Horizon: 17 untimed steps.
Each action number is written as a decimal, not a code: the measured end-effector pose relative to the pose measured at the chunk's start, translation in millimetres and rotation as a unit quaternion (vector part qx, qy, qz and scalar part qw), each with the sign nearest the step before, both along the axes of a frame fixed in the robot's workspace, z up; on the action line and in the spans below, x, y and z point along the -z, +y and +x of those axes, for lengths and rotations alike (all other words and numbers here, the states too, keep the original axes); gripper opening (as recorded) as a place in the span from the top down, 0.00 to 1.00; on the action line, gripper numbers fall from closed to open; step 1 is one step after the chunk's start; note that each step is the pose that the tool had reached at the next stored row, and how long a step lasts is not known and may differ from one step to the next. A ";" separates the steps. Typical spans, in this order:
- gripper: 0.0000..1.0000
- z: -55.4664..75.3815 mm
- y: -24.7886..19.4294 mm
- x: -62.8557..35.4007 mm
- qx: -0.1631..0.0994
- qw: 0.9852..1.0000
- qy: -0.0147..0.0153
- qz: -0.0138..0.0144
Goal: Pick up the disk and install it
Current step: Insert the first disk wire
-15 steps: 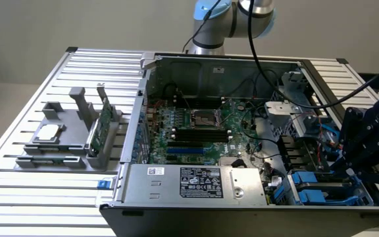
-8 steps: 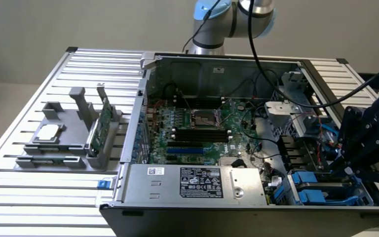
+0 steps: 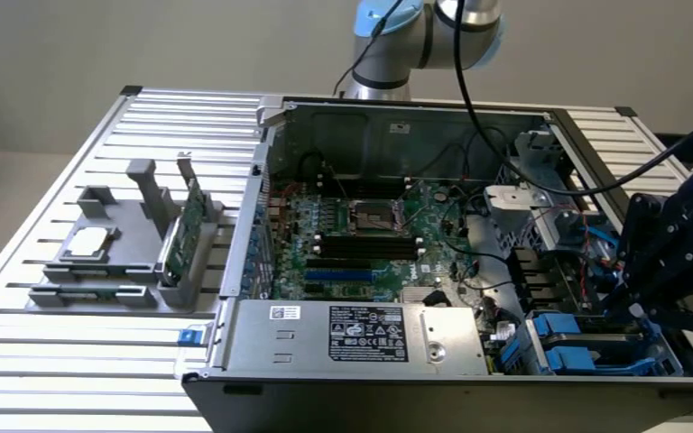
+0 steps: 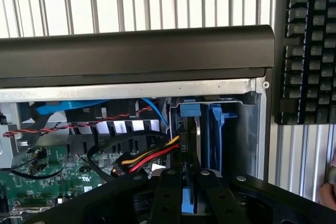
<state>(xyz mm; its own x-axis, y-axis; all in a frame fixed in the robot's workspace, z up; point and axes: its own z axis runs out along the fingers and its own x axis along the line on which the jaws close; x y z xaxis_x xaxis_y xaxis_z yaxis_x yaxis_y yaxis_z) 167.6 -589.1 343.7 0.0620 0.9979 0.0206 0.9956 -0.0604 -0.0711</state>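
Lying on its side with the panel off, the computer case (image 3: 443, 271) rests on a slatted metal table (image 3: 46, 361), so that the motherboard (image 3: 359, 244) and the drive bays can be reached from above. To the exterior view's left of the case a grey fixture (image 3: 130, 244) holds spare parts ready: a green circuit card (image 3: 184, 234) stands upright in a slot, and a small silver chip (image 3: 87, 244) lies flat in a pocket.

At the corner of the case on the exterior view's right the dark gripper (image 3: 671, 271) hangs over the drive bay, where blue carriers (image 3: 569, 347) are seen. I judge that the arm is there because the disk must go edge first into this bay.

From the exterior view I cannot make out the fingers. The wrist view looks down along them: the two black fingers (image 4: 168, 192) are clenched on the disk (image 4: 198, 135), which stands on its edge, a thin silver plate with blue plastic on both sides, already between the metal walls of the bay. This view also shows red, yellow and black wires (image 4: 152, 156) just beside the disk, a black keyboard (image 4: 310, 51) on the table beyond the case, and part of a person's hand (image 4: 329, 187) at the picture's edge.
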 end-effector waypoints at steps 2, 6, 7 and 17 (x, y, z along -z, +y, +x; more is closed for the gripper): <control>0.84 0.1 0.1 0.3 0.000 1.000 0.000 -0.001; 0.84 0.2 0.2 0.7 0.001 1.000 0.000 -0.002; 0.84 0.3 0.2 0.9 0.001 1.000 0.000 -0.003; 0.84 0.7 0.4 2.0 0.002 1.000 0.000 -0.006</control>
